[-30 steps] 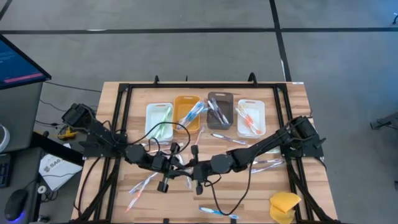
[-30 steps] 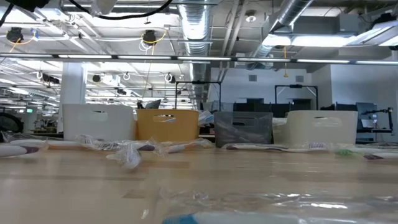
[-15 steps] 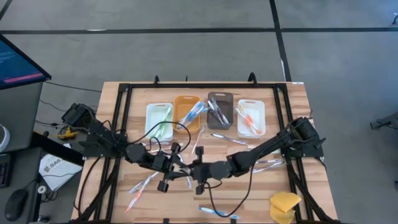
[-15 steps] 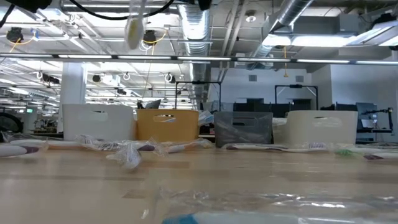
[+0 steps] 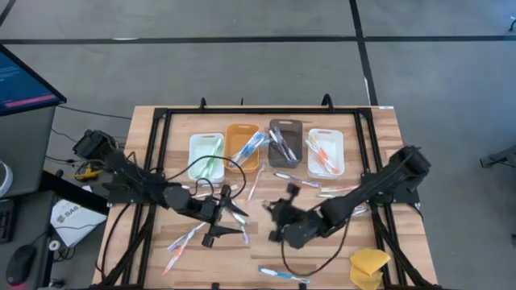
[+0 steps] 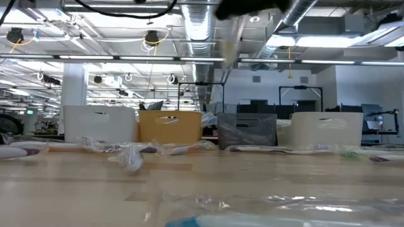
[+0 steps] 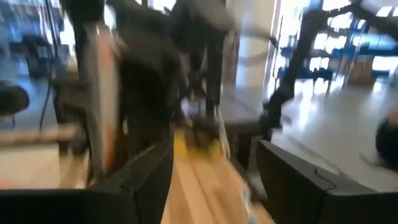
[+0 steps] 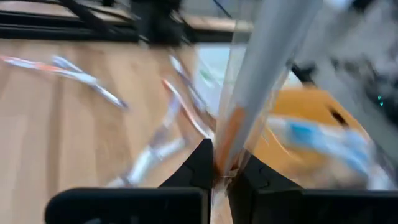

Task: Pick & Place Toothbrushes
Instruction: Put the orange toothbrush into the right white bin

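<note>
My right gripper (image 5: pixel 277 212) hovers over the middle of the table, shut on a toothbrush (image 8: pixel 261 74) with a pale handle in a clear wrapper. In the low view this toothbrush (image 6: pixel 231 38) shows high above the tabletop, under the dark gripper (image 6: pixel 247 6). My left gripper (image 5: pixel 234 211) stands just to its left, open, with nothing between its fingers (image 7: pixel 143 180). Several more toothbrushes (image 5: pixel 187 238) lie loose on the wood, and others rest inside the row of bins at the far side. My right gripper pinches the wrapped toothbrush between its two fingers close to one end (image 8: pixel 225 155). The rest of the handle runs on past the fingertips down toward the table. It is lifted clear of the table.
A white bin (image 5: pixel 205 153), an orange bin (image 5: pixel 242 145), a grey bin (image 5: pixel 285 142) and another white bin (image 5: pixel 326 151) stand in a row at the far side. A yellow sponge-like lump (image 5: pixel 369 266) sits at the near right corner. A black frame (image 5: pixel 157 161) borders the table.
My left gripper has opened and let go of the toothbrush, staying where it was. My right gripper, still shut on the toothbrush, has swung toward the table's right edge and turned its wrist, carrying the toothbrush away from the left gripper, clear of the table.
</note>
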`<state>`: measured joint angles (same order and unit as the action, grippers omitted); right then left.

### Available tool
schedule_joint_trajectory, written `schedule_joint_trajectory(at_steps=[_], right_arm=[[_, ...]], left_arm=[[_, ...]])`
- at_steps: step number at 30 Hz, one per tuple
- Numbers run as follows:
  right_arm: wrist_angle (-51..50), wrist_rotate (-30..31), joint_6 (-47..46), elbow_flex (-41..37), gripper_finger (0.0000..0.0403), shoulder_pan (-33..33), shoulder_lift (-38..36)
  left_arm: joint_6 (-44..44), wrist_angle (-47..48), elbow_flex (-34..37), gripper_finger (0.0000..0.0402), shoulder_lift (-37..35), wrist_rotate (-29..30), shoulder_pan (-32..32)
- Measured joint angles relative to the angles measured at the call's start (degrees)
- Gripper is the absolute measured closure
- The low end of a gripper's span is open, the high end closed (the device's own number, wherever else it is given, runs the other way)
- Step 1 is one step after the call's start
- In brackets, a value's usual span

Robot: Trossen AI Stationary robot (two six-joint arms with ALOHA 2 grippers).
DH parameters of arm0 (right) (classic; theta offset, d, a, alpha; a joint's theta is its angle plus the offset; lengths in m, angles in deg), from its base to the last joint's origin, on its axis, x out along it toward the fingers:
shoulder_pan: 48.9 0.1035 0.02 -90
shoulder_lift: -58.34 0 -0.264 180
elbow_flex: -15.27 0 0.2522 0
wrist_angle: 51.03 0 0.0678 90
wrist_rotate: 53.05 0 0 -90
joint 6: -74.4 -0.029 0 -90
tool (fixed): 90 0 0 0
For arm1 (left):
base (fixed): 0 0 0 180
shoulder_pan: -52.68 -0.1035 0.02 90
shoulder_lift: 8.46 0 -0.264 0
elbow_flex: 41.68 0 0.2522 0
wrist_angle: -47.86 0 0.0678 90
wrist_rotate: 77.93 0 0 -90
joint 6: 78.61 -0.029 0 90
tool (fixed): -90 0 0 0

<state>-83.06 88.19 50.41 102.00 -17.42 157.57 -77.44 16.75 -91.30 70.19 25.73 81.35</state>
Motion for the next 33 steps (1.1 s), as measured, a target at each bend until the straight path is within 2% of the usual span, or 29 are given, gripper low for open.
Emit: schedule_joint_trajectory(at_steps=[4,8,11,16,21,28,33], right_arm=[[-20.5,-1.3,-17.6,0.0,0.0388,-1.2,-6.4],[-44.0,-6.0,-35.0,0.0,0.0388,-7.4,-12.8],[-54.7,-10.9,-39.0,0.0,0.0388,-14.8,-17.1],[-57.1,-21.9,-30.6,0.0,0.0388,-26.8,-19.4],[-57.8,-31.2,-20.5,0.0,0.0388,-36.1,-17.4],[-58.0,-38.8,-4.5,0.0,0.0388,-47.0,-11.9],[-58.9,-42.7,2.3,0.0,0.0388,-54.3,-8.4]], left_arm=[[3.6,15.0,0.0,0.0172,-5.6,0.1,-0.5],[5.8,25.6,0.0,0.0175,-9.7,0.4,-0.5],[6.8,29.4,0.0,0.0182,-11.5,1.7,-0.5],[6.9,30.6,0.0,0.0196,-11.9,2.5,-1.6],[6.9,33.4,0.0,0.0206,-11.9,2.5,-2.4],[12.2,37.8,0.0,0.0217,-11.9,2.1,-2.3],[12.4,37.9,0.0,0.0221,-11.9,1.1,-2.3]])
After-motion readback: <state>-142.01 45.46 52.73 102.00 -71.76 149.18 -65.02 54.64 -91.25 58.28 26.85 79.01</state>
